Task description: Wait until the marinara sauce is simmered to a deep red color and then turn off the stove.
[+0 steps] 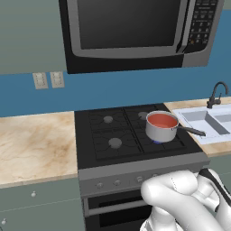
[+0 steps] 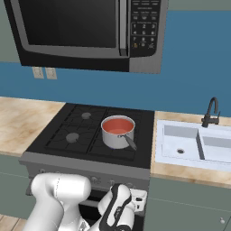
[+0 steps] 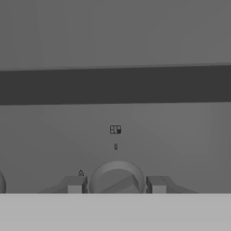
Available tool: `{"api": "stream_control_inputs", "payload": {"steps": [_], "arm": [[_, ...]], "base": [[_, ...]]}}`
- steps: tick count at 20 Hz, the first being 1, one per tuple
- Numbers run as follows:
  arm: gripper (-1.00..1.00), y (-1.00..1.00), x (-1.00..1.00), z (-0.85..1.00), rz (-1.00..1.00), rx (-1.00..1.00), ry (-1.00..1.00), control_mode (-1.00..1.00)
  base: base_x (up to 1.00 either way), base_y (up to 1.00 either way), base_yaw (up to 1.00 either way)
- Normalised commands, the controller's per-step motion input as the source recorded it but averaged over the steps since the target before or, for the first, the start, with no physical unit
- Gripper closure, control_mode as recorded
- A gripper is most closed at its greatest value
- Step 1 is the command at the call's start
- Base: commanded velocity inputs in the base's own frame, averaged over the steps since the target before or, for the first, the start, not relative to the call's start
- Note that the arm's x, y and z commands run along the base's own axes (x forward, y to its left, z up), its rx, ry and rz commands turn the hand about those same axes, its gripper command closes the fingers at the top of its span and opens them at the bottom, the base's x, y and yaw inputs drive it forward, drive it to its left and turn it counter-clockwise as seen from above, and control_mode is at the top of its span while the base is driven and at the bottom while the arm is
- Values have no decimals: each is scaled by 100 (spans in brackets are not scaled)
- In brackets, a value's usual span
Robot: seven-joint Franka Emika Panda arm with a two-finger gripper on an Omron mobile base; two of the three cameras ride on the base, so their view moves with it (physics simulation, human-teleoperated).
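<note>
The marinara sauce (image 1: pixel 161 120) is an orange-red disc in a small steel saucepan (image 2: pixel 118 133) on the front right burner of the black stove (image 1: pixel 115 133). The pan's dark handle points to the right, toward the sink. In the hand view my gripper (image 3: pixel 116 185) is open and faces the stove's grey front panel. Its two fingertips (image 3: pixel 76 184) stand on either side of a round knob (image 3: pixel 117 177), close to it. Above the panel runs the dark cooktop edge (image 3: pixel 115 85). My arm reaches low in front of the knob row (image 1: pixel 117 182).
A black-and-silver microwave (image 1: pixel 135 27) hangs above the stove. A white sink (image 2: pixel 194 144) with a dark faucet (image 2: pixel 211 113) lies to the right. Beige marble-look counter (image 1: pixel 36 144) extends to the left. The oven door's bar handle (image 1: pixel 113 206) runs below the knobs.
</note>
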Motion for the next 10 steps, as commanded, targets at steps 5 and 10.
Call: {"api": "stream_control_inputs", "payload": {"steps": [5,10], "arm": [[100,0,0,0,0,0,0,-100],[100,0,0,0,0,0,0,-100]], "base": [[0,0,0],[0,0,0]]}}
